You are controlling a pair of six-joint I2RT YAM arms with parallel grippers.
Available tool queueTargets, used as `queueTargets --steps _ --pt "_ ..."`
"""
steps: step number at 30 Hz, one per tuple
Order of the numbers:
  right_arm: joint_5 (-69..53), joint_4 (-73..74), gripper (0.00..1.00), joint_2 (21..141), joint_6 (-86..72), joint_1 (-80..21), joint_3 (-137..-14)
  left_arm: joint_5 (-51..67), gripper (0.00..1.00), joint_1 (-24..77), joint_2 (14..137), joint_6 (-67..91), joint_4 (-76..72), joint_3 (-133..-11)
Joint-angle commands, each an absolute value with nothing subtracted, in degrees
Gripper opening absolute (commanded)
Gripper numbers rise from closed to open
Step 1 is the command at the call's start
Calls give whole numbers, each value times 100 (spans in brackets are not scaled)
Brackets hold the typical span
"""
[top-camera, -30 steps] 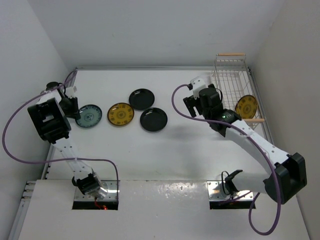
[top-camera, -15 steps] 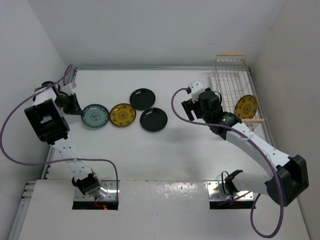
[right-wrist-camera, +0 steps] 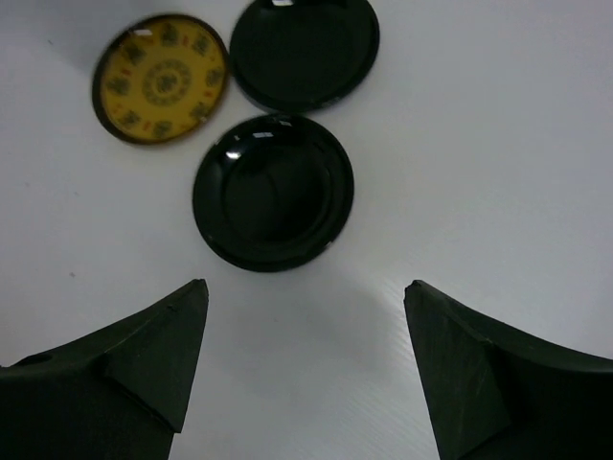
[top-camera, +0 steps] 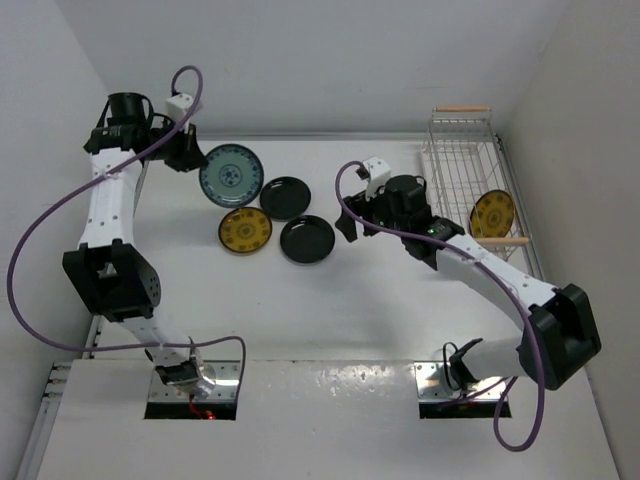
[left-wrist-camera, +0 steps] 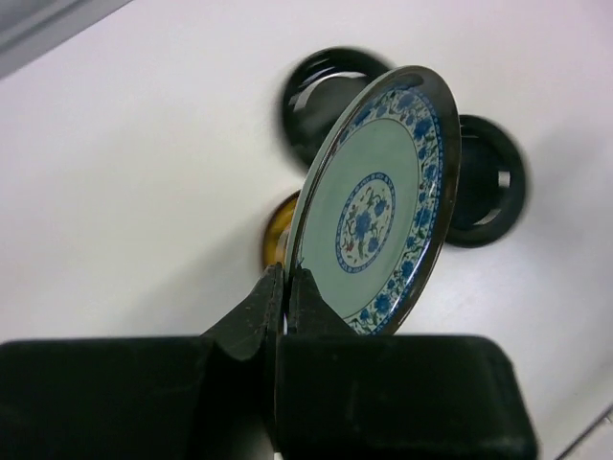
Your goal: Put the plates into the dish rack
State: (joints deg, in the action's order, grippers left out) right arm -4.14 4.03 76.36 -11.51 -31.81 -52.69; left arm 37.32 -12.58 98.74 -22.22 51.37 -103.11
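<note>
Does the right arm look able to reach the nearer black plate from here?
Probably yes. The right gripper hangs open just short of the nearer black plate, nothing between them; the blue plate is held off to the side.

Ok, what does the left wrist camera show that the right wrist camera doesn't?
Left wrist only: the blue-green plate, pinched at its rim by the left gripper, lifted off the table. Right wrist only: the right gripper, open and empty. Both: one black plate, the other black plate and the yellow plate lying flat, the yellow mostly hidden in the left wrist view.
</note>
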Motion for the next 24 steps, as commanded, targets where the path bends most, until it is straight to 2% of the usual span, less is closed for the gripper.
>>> queueTargets --steps 1,5,10,15,19,20,22,23,24 --pt "-896 -799 84 7751 -1906 -3199 -5686 5022 0 -776 9615 -2627 5421 -10187" --pt "-1449 -1282 90 8173 -2486 -3234 -6072 5361 0 -116 9694 -2619 5502 -10046" --pt "-1556 -1590 92 8876 -2786 -3313 -6302 5633 0 290 9747 -2619 5555 -9993" --pt "-1985 -2064 78 9280 -3304 -3322 -6363 5634 0 527 9809 -2566 5555 -10055" --pt "-2039 -2074 43 9430 -3542 -3358 -6381 5634 0 580 9870 -2514 5555 -10055" --pt "-2013 -2170 20 9422 -3577 -3366 -6355 5547 0 580 9870 -2444 5555 -10055" --pt "-1838 -2250 0 9273 -3560 -3357 -6197 5117 2 580 9870 -2216 5405 -10055" --pt "-1672 -2328 0 9151 -3499 -3349 -6083 4906 27 580 9940 -2154 5336 -10107" --pt "-1531 -2338 0 9080 -3437 -3349 -5978 4687 46 580 9940 -2023 5335 -10107"
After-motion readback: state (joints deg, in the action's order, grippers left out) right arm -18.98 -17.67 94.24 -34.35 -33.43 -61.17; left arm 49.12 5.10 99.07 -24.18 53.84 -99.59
